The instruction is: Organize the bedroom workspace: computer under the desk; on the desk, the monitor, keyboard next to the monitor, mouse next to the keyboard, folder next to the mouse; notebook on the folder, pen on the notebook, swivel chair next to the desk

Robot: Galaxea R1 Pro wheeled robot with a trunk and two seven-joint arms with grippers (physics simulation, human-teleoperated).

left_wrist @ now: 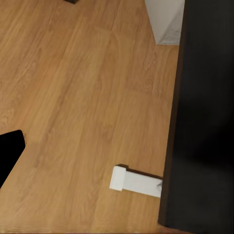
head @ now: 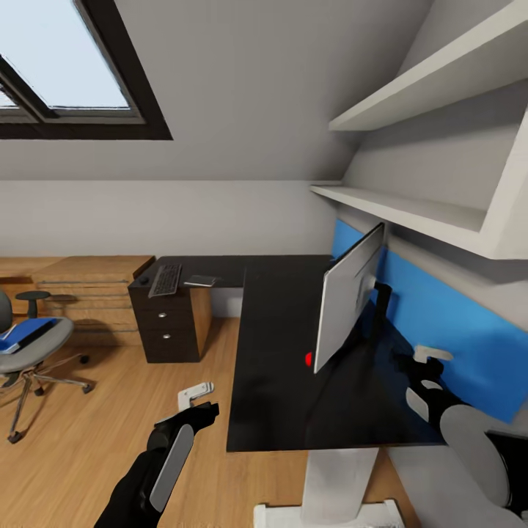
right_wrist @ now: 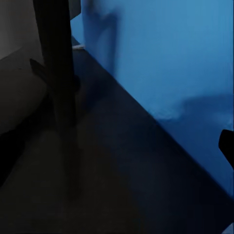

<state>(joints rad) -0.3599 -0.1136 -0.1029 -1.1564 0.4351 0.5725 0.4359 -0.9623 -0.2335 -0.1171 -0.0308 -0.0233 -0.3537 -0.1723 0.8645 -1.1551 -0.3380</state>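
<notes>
Where the sloped ceiling meets the wall under a skylight [head: 70,70], a black L-shaped worktop [head: 279,381] fills the corner over a light wood floor [head: 110,411], with a blue wall panel [head: 455,330] and white shelves [head: 411,213] behind it. The monitor [head: 348,297] stands on the near wing, turned edge-on, its black foot [right_wrist: 58,83] close to the panel. At about ten o'clock on the far wing lie the keyboard [head: 165,279] and a small flat grey item [head: 200,280] just beside it. The swivel chair [head: 33,345] sits at nine o'clock, well apart, with the blue folder [head: 26,331] on its seat. The left pincer [head: 196,396] hangs over the floor just left of the worktop's edge, at seven o'clock from the monitor; I cannot tell its gap. The right pincer [head: 429,367] hovers behind the monitor by the panel, holding nothing visible, gap unclear.
</notes>
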